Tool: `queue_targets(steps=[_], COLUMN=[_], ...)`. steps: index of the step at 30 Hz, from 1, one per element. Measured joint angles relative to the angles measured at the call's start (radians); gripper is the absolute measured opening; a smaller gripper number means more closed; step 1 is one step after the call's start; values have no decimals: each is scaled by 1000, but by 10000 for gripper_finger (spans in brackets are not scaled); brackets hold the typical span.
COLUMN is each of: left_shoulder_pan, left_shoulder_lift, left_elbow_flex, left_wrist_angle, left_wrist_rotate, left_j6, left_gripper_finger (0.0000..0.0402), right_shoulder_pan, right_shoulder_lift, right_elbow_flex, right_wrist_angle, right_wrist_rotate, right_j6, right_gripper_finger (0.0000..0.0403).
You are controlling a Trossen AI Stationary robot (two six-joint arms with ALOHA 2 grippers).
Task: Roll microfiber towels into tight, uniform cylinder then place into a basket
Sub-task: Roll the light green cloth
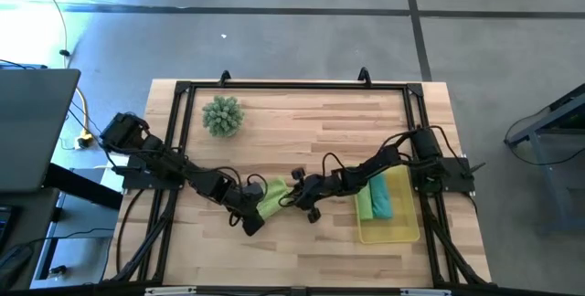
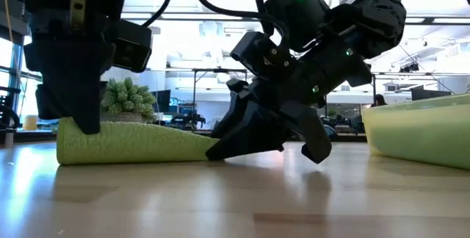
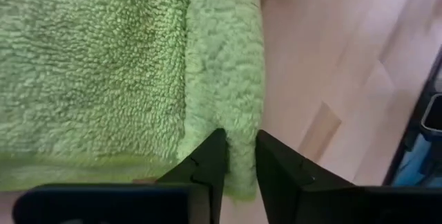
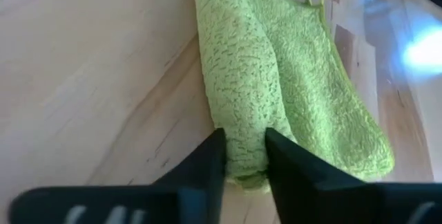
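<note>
Both arms are matte black, built of blocky jointed segments with loose black cables looping along them. The left arm (image 1: 160, 159), at the left of the high view, starts from a boxy black base; the right arm (image 1: 402, 154), at the right, looks alike. In the low view, small green indicator lights glow on the right arm's housings in the upper centre. Each wrist view shows two dark wedge-shaped fingers (image 3: 207, 169) (image 4: 207, 165) rising from a flat black bar along the frame's bottom

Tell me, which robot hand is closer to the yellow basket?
Right. The right gripper sits on the green towel, well left of the basket. The left gripper is at the towel's far end.
</note>
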Motion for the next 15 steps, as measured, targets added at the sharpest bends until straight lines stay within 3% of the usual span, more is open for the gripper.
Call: queue_targets(steps=[9,15], left_shoulder_pan=[-3,-41], left_shoulder_lift=[-98,-161], left_elbow_flex=[0,1], left_wrist_angle=[-80,-71], left_wrist_rotate=[29,-108], left_j6=[104,245], left_gripper_finger=[109,119], right_shoulder_pan=[-4,-35], right_shoulder_lift=[0,-1], right_elbow_flex=[1,104], right_wrist_angle=[-31,-244], right_wrist_rotate=[-10,-130], right_j6=[132,345], right_gripper_finger=[9,5])
